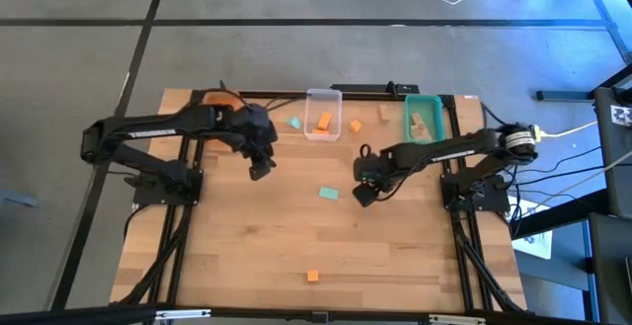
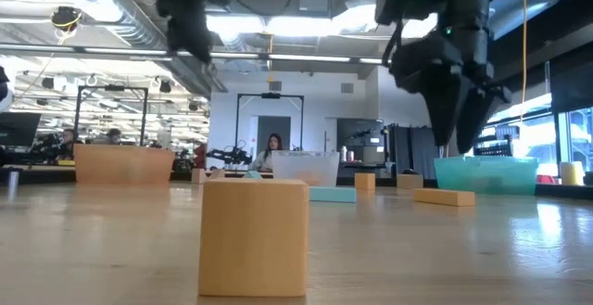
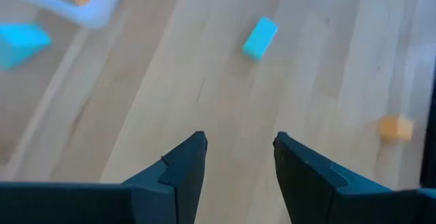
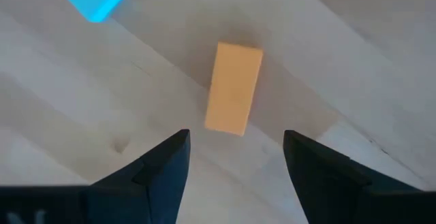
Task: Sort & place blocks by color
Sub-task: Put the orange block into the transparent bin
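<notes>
The wooden table [image 1: 247,246] fills the middle of the high view, with both dark arms reaching in from its sides toward the centre. The left arm stretches from the left edge, its left hand [image 1: 260,165] hanging above bare wood in the upper left-centre; its wrist view shows the fingers [image 3: 182,166] apart with nothing between them. The right arm bends in from the right edge, and the right hand [image 1: 364,192] hovers just right of centre, fingers [image 4: 163,163] spread and empty.

Along the upper edge sit a clear bin [image 1: 323,114] holding an orange block and a teal bin [image 1: 423,118] holding wood-coloured pieces; an orange bin [image 1: 223,99] shows partly behind the left arm.

Loose blocks lie scattered: a mint block [image 1: 328,194] near centre, another [image 1: 295,122] beside the clear bin, an orange block [image 1: 355,125], and one orange block [image 1: 313,276] low in the frame.

The right wrist view shows a light orange block [image 4: 234,88] lying flat directly ahead of the open fingers, hidden under the hand in the high view.
</notes>
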Controlling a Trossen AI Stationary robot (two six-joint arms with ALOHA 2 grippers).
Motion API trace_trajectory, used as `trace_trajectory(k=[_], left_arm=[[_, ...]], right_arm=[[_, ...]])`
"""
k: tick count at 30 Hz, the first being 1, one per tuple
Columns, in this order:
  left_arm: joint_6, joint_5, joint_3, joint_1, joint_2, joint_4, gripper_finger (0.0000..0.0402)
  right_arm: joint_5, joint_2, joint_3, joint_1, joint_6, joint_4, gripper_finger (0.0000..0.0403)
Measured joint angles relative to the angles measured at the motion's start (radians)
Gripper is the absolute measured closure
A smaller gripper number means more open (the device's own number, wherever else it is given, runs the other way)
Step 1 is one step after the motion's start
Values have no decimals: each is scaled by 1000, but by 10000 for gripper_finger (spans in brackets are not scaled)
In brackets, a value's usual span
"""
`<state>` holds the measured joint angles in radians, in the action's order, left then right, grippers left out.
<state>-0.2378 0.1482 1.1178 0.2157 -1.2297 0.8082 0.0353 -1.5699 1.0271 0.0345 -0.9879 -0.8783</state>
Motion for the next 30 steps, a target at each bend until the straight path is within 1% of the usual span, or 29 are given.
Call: trace_trajectory(k=[6, 10, 18, 22, 24, 26, 30], left_arm=[[12, -5, -1, 0, 106, 17, 239], [5, -5, -1, 0, 165, 13, 239], [-23, -7, -2, 0, 234, 4, 239], [-23, -7, 1, 0, 246, -10, 239], [-23, -8, -1, 0, 246, -5, 239], [-23, -8, -1, 0, 249, -9, 239], [-23, -8, -1, 0, 248, -9, 239]], right_arm=[[-7, -90, 0, 22, 4, 47, 167], [-8, -144, 0, 22, 45, 78, 167], [-15, -251, 6, 20, 57, 90, 167], [-14, -275, 7, 20, 58, 88, 168], [-14, -276, 7, 20, 58, 89, 179], [-14, -272, 7, 15, 67, 93, 202], [-19, -261, 14, 3, 83, 93, 273]])
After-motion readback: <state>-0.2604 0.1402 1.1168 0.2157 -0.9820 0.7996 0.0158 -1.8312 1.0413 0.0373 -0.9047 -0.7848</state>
